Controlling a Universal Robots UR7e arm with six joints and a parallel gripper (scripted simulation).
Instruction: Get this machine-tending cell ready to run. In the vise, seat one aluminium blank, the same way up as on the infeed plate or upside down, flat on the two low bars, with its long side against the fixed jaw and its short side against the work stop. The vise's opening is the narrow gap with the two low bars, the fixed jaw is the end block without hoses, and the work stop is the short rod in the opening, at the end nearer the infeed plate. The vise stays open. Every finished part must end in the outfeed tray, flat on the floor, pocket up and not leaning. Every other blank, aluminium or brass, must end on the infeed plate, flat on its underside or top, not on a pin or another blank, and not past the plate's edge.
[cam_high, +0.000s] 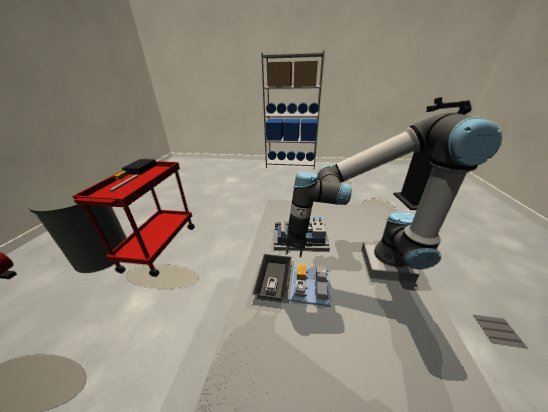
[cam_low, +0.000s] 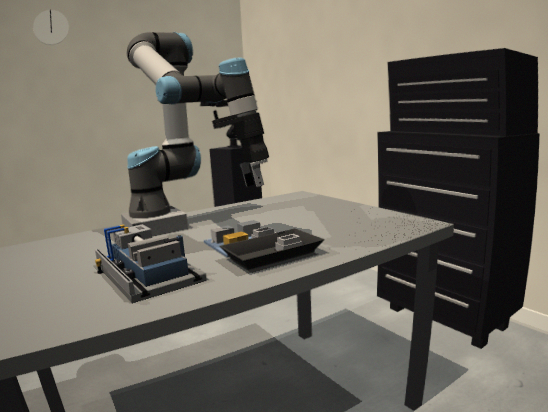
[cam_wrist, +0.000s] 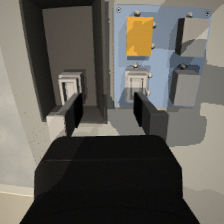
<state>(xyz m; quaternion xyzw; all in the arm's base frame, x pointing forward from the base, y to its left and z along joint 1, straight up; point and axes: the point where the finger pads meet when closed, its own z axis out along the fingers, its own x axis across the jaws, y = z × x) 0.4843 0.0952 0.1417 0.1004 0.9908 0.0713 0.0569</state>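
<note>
My gripper (cam_wrist: 108, 103) (cam_low: 252, 175) is open and empty, hanging well above the table, over the near ends of the tray and the plate. The dark outfeed tray (cam_wrist: 67, 55) holds one finished part (cam_wrist: 70, 86), pocket up. The blue infeed plate (cam_wrist: 162, 55) carries a brass blank (cam_wrist: 139, 36), a second finished part (cam_wrist: 137, 82) and two aluminium blanks (cam_wrist: 192, 35) (cam_wrist: 187, 85). The blue vise (cam_low: 150, 255) stands apart on the table, left of the plate. The arm partly hides it in the top view (cam_high: 301, 237), and its opening is too small to read.
The robot base (cam_low: 155, 200) stands on the table behind the vise. A black tool cabinet (cam_low: 457, 185) is to the right of the table. A red cart (cam_high: 135, 210) and a shelf (cam_high: 292, 110) stand away on the floor.
</note>
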